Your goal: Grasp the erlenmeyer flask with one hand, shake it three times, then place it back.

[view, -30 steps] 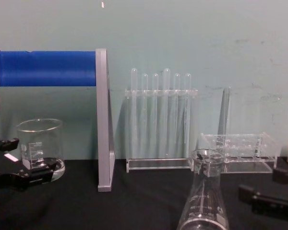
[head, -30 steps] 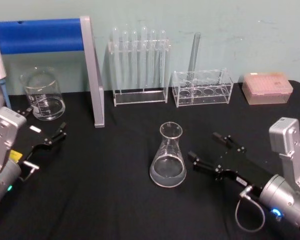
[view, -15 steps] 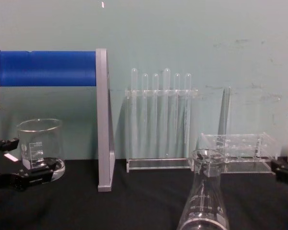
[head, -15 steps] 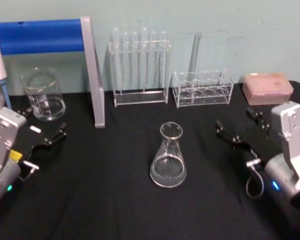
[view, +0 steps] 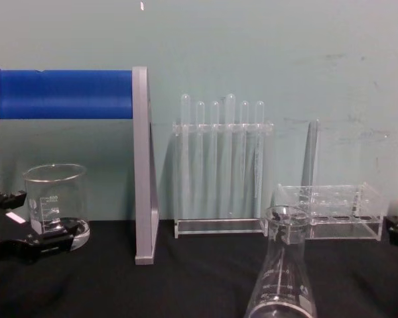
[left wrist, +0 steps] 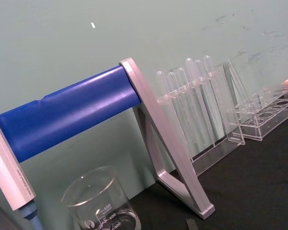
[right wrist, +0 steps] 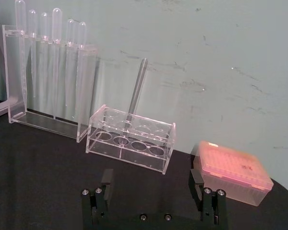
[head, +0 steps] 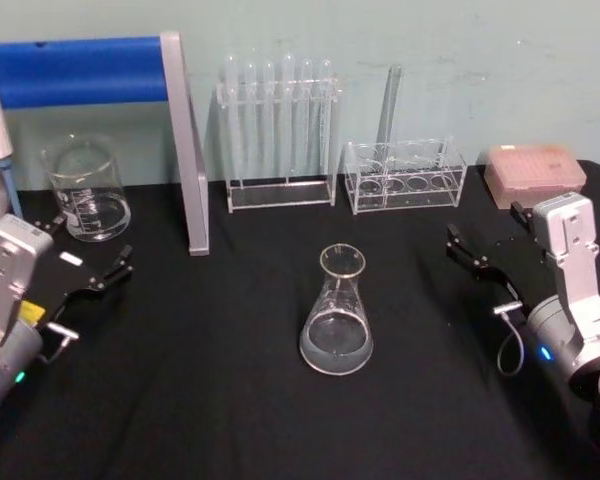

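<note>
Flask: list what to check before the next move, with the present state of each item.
1. Flask upright on the table: ok.
2. Flask free of any grip: ok; the right tool sits off to its right, apart from it.
3. Right tool open enough for the neck: ok, fingers spread wide in the right wrist view.
4. Left tool out of the way: ok, at the far left by the beaker.
5. Room behind the flask: ok; the tube rack and the low rack stand farther back by the wall.
6. Liquid in the flask: cannot tell.
</note>
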You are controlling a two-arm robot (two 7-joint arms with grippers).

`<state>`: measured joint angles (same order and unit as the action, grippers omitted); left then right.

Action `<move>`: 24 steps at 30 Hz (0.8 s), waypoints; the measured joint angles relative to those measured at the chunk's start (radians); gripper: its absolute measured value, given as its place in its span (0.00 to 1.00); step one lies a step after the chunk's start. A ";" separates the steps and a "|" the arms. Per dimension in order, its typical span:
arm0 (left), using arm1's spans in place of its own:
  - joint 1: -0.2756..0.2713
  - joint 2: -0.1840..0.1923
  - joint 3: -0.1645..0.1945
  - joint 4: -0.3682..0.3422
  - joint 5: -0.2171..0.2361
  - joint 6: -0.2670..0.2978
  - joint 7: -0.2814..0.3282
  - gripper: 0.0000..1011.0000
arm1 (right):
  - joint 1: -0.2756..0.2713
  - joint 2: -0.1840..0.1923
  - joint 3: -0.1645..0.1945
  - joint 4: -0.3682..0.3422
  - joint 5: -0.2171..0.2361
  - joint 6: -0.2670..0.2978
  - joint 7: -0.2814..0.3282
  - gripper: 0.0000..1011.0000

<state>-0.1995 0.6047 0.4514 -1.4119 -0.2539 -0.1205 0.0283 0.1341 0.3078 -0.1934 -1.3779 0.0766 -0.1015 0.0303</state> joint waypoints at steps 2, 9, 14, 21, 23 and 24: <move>0.000 0.000 0.000 0.000 0.000 0.000 0.000 0.99 | -0.002 0.002 0.000 -0.003 0.003 0.001 0.003 0.99; 0.000 0.000 0.000 0.000 0.000 0.000 0.000 0.99 | -0.005 0.004 -0.001 -0.009 0.009 0.003 0.008 0.99; 0.000 0.000 0.000 0.000 0.000 0.000 0.000 0.99 | -0.007 0.006 -0.002 -0.012 0.012 0.005 0.011 0.99; 0.000 0.000 0.000 0.000 0.000 0.000 0.000 0.99 | -0.008 0.007 -0.002 -0.014 0.015 0.006 0.012 0.99; 0.000 0.000 0.000 0.000 0.000 0.000 0.000 0.99 | -0.008 0.007 -0.002 -0.014 0.015 0.007 0.013 0.99; 0.000 0.000 0.000 0.000 0.000 0.000 0.000 0.99 | -0.008 0.007 -0.002 -0.015 0.015 0.007 0.013 0.99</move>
<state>-0.1995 0.6047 0.4514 -1.4120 -0.2539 -0.1205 0.0283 0.1259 0.3146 -0.1953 -1.3924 0.0918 -0.0948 0.0433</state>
